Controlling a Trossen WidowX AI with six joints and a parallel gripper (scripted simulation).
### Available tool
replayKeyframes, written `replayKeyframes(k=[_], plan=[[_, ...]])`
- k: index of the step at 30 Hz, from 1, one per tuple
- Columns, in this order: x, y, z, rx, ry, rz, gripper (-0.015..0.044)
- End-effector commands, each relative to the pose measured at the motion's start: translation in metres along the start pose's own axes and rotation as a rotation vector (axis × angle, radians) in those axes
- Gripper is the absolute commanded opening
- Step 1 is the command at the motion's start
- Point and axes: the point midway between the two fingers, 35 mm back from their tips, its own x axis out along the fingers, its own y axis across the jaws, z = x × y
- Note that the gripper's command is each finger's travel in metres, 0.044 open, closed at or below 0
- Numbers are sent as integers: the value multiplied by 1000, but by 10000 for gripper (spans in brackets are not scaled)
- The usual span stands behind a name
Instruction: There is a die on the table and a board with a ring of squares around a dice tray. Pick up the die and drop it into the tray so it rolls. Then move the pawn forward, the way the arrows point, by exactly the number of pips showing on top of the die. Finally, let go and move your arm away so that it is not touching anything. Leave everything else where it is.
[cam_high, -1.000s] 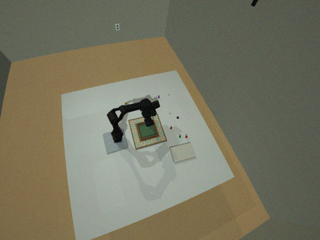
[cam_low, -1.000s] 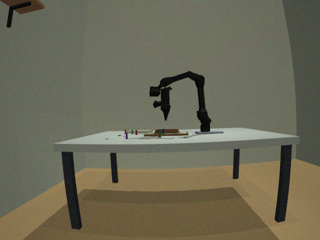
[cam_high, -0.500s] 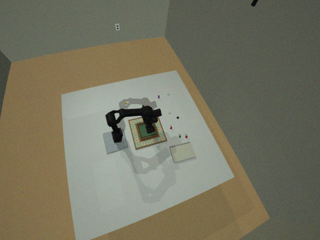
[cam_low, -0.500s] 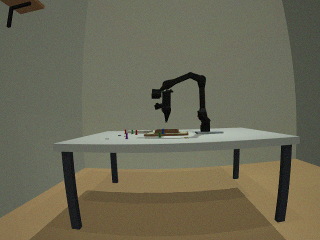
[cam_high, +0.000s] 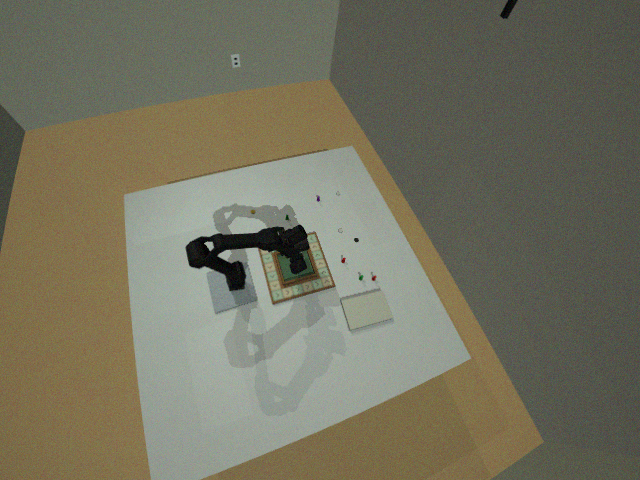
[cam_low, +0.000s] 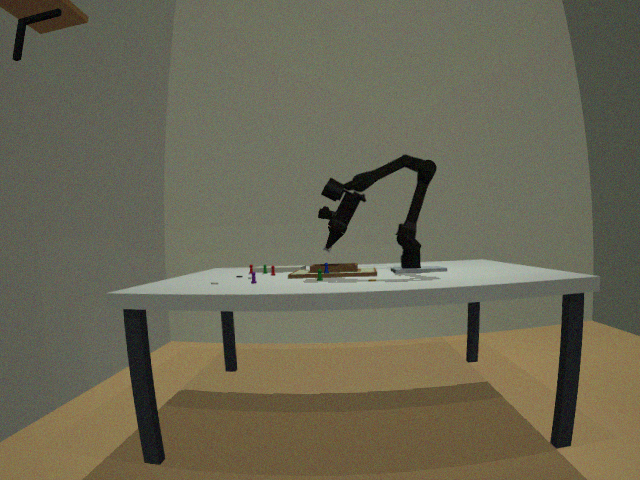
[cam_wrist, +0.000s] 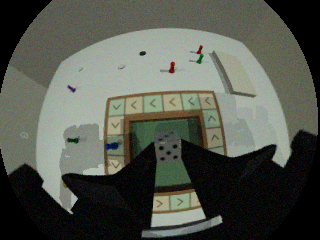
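Observation:
My gripper (cam_high: 297, 270) (cam_low: 327, 250) (cam_wrist: 166, 144) is shut on a grey die with dark pips, held above the dice tray. The die (cam_wrist: 168, 146) shows five pips on the side facing the wrist camera. The tray (cam_low: 345, 268) (cam_wrist: 165, 118) has brown walls and a green floor, inside the board (cam_high: 287, 292) (cam_low: 297, 275) (cam_wrist: 160, 93) with its ring of arrowed squares. A blue pawn (cam_low: 326, 267) (cam_wrist: 111, 146) stands on the left column in the wrist view, two squares below the upper left corner; the arrows there point down. In the top view the arm hides it.
A green pawn (cam_high: 287, 217) (cam_low: 320, 275) (cam_wrist: 73, 140) stands beside the board. A purple pawn (cam_high: 318, 198) (cam_wrist: 72, 88), a red pawn (cam_high: 343, 259) (cam_wrist: 172, 67) and small discs lie farther out. Another red and green pawn stand near a pale flat block (cam_high: 367, 310) (cam_wrist: 235, 74). A yellow disc (cam_high: 252, 211) lies behind.

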Motion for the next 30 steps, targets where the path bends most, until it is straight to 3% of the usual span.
replayKeyframes(k=[1,8,12,17,30], plan=[[1,-1,-2,-5,-131,-4,0],[0,0,0,-3,-346,-2,0],[-5,0,-1,-3,-351,-2,0],[-42,-3,-10,-3,-349,-2,0],[-41,-3,-12,3,-348,-3,0]])
